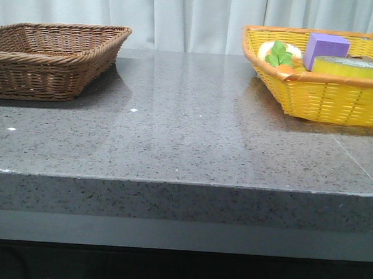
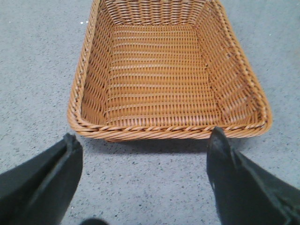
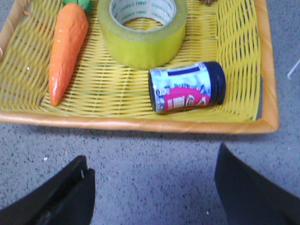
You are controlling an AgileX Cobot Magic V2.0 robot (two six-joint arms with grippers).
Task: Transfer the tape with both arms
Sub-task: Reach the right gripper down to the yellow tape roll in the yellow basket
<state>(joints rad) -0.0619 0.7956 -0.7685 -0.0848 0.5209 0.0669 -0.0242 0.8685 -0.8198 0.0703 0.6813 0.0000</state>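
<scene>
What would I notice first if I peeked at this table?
Probably the bright yellow basket at the table's right, with a purple cube, a toy carrot and the fat yellow tape lying flat inside. Across from it, at the left, sits an empty brown basket.

Background: a grey speckled stone tabletop (image 1: pixel 192 146) with a thick front edge and a polished, faintly reflective surface. Behind it hangs a pale pleated curtain (image 1: pixel 186 17), evenly lit. Below the edge, shadowed dark space.
</scene>
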